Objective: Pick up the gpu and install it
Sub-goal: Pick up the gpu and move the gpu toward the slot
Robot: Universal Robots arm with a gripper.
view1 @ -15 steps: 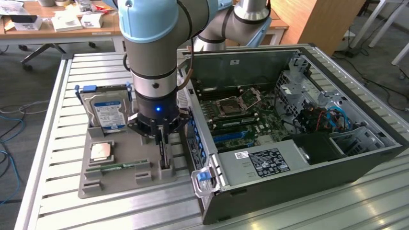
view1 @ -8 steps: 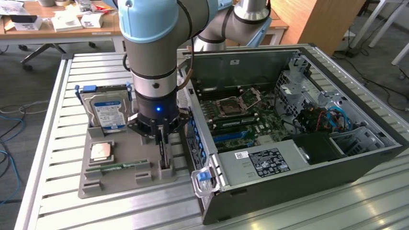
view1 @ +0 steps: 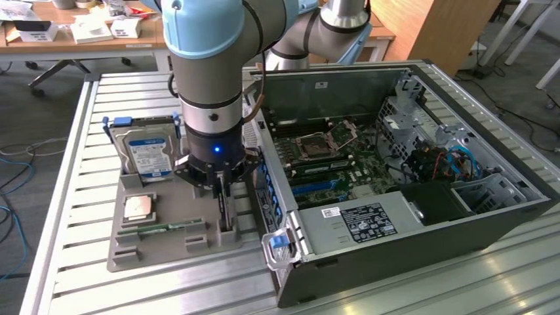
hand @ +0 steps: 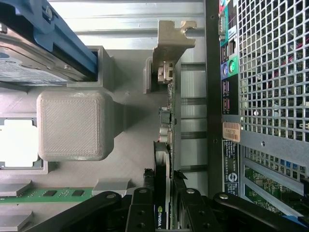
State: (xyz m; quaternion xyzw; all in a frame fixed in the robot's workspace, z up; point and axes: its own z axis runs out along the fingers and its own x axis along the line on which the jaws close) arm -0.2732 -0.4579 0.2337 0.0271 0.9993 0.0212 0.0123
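The gpu [view1: 227, 220] stands on its edge in a slot at the grey tray's [view1: 131, 256] side nearest the computer case, a thin dark card with a metal bracket. My gripper [view1: 222, 189] hangs straight down over it. In the wrist view the gpu [hand: 164, 140] runs edge-on between the two black fingers [hand: 143, 208], and my gripper [hand: 164, 194] is shut on the card's dark part. The card still sits in the tray's slot.
The open computer case [view1: 490, 216] lies on the exterior view's right, its motherboard [view1: 332, 164] with blue slots exposed. On the tray are a silver hard drive [view1: 147, 154], a CPU [view1: 138, 207] and a green RAM stick [view1: 162, 228]. The case's rear panel [hand: 270, 72] stands close beside the card.
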